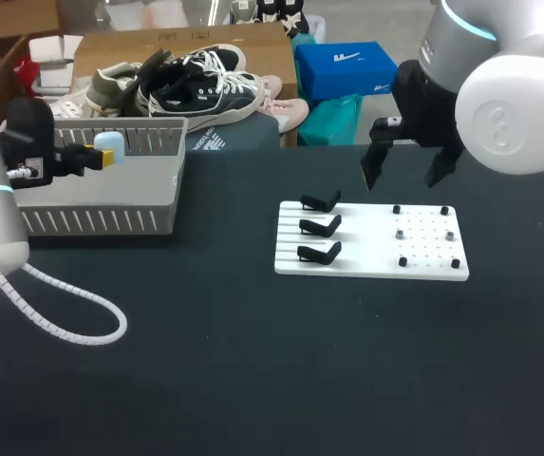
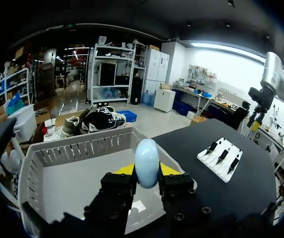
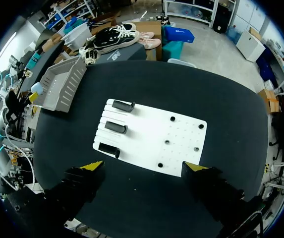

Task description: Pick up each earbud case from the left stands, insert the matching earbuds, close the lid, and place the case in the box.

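My left gripper [image 2: 147, 172] is shut on a pale blue earbud case [image 2: 146, 162] with its lid closed, held above the open grey slotted box [image 2: 77, 148]. In the head view the earbud case [image 1: 110, 147] hangs over the box [image 1: 110, 195] at the table's left. On the white board [image 1: 371, 240] three black stands [image 1: 320, 227] are bare. My right gripper [image 1: 408, 169] hovers high over the board, open and holding nothing; in its wrist view the right gripper [image 3: 144, 169] has the board [image 3: 151, 137] below it.
A white coiled cable [image 1: 67, 309] from my left arm hangs in a loop in the air beside the arm. Small black pegs and grey studs [image 1: 423, 235] stand on the board's right half.
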Tool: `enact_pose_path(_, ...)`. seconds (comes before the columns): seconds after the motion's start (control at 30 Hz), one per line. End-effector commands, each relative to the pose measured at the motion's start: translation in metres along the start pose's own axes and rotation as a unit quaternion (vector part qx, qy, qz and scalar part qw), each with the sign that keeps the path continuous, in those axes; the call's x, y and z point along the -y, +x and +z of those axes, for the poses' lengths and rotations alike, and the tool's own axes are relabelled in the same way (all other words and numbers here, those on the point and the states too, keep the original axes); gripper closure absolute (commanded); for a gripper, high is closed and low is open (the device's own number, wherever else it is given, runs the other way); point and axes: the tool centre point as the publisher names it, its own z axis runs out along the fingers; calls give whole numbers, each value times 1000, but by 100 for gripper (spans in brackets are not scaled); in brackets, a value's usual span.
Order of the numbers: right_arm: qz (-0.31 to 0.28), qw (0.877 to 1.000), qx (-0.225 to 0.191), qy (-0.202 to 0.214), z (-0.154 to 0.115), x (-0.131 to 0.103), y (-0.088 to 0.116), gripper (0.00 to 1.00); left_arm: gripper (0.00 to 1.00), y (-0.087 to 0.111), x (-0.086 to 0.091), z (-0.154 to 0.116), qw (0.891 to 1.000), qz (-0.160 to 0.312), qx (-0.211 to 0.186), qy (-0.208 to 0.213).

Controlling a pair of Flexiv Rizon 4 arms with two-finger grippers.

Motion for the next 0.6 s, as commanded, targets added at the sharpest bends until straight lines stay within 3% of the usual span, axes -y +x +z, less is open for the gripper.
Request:
enact_pose_path(0.03,1,1000,4,1,-1,0,3,0,87,-8,-9,26,993,0,-35,-116)
enact_pose_path(0.07,1,1000,4,1,-1,0,3,0,70,-7,-12,28,993,-3,-36,-110)
enact_pose_path(0.1,1,1000,4,1,-1,0,3,0,71,-6,-15,31,994,-3,-40,-106)
enact_pose_path(0.13,1,1000,4,1,-1,0,3,0,85,-5,-17,33,993,-3,-46,-106)
enact_pose_path(0.17,1,1000,4,1,-1,0,3,0,83,-4,-18,35,994,-3,-46,-99)
enact_pose_path(0.2,1,1000,4,1,-1,0,3,0,73,-5,-19,36,994,1,-46,-95)
enact_pose_path(0.23,1,1000,4,1,-1,0,3,0,57,-5,-19,36,994,5,-48,-95)
enact_pose_path(0.27,1,1000,4,1,-1,0,3,0,9,-6,-18,37,994,10,-49,-96)
enact_pose_path(0.3,1,1000,4,1,-1,0,3,0,0,-8,-16,37,995,14,-46,-92)
enact_pose_path(0.6,1,1000,4,1,-1,0,3,0,0,-31,13,11,998,41,12,-46)
